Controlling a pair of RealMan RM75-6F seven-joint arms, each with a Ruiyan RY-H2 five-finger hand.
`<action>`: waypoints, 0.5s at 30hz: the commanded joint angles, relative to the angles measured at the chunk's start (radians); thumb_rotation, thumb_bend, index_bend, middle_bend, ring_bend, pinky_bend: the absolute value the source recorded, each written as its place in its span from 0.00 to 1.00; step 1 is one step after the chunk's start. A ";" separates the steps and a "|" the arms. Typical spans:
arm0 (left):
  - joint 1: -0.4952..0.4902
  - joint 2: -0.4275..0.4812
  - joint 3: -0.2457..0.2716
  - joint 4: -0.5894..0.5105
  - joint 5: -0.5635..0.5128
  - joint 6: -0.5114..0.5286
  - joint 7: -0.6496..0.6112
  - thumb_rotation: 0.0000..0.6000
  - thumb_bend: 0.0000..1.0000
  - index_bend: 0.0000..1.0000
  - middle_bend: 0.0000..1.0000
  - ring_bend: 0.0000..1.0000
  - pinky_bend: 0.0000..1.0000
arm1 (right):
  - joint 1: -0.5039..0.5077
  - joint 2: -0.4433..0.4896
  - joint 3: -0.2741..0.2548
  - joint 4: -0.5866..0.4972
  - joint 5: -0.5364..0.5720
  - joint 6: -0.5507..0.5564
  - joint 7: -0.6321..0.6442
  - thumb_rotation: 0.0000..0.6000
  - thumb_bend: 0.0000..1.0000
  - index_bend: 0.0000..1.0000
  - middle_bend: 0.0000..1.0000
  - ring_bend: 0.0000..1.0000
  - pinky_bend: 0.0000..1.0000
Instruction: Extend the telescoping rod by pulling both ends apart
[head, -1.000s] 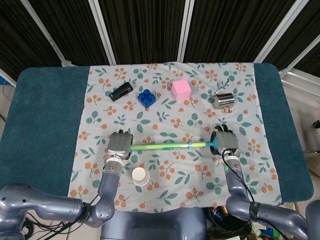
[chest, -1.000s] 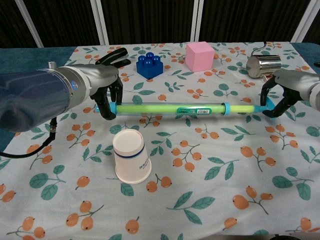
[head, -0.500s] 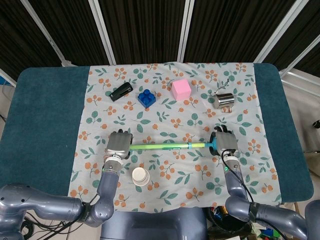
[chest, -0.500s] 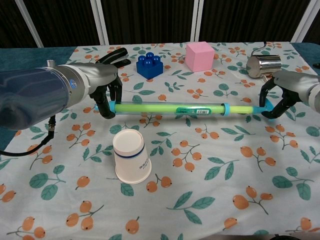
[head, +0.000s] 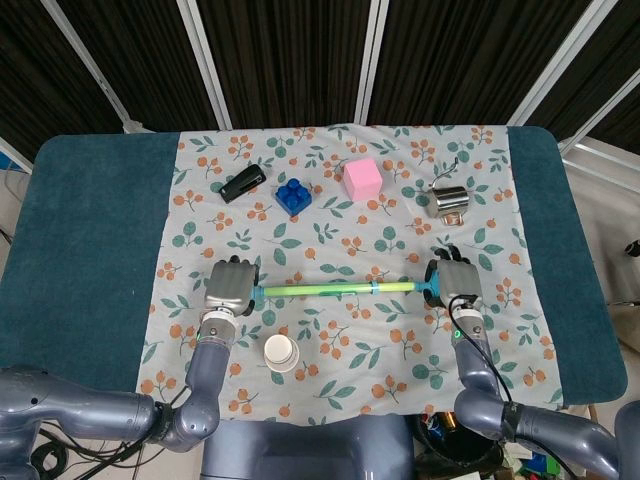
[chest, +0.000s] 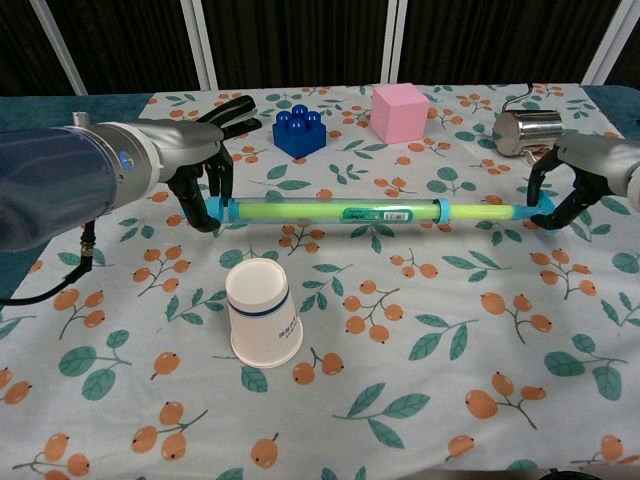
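From above, the left hand (head: 230, 287) grips one end of the green telescoping rod (head: 335, 289) and the right hand (head: 457, 284) grips the other, the rod stretched level between them over the floral cloth (head: 340, 340). A white paper cup (head: 281, 353) stands upside down just below the rod, nearer the left hand. Further back lie a black stapler (head: 243, 183), a blue toy brick (head: 294, 196), a pink cube (head: 362, 179) and a shiny metal cup (head: 449, 200) on its side. The cloth covers the middle of the teal worktop (head: 85, 250), with dark slatted panels (head: 280, 60) behind.
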 joint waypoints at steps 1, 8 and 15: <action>0.018 0.032 0.012 -0.024 0.008 0.000 -0.010 1.00 0.37 0.60 0.33 0.18 0.33 | -0.005 0.016 0.003 0.002 0.002 -0.001 0.003 1.00 0.39 0.64 0.15 0.05 0.18; 0.062 0.108 0.040 -0.067 0.028 -0.003 -0.043 1.00 0.37 0.60 0.33 0.18 0.33 | -0.019 0.052 0.003 0.000 0.001 0.006 0.008 1.00 0.39 0.64 0.15 0.05 0.18; 0.103 0.186 0.068 -0.084 0.043 -0.025 -0.078 1.00 0.37 0.60 0.33 0.18 0.33 | -0.033 0.089 0.005 0.008 0.003 0.011 0.012 1.00 0.39 0.64 0.15 0.05 0.18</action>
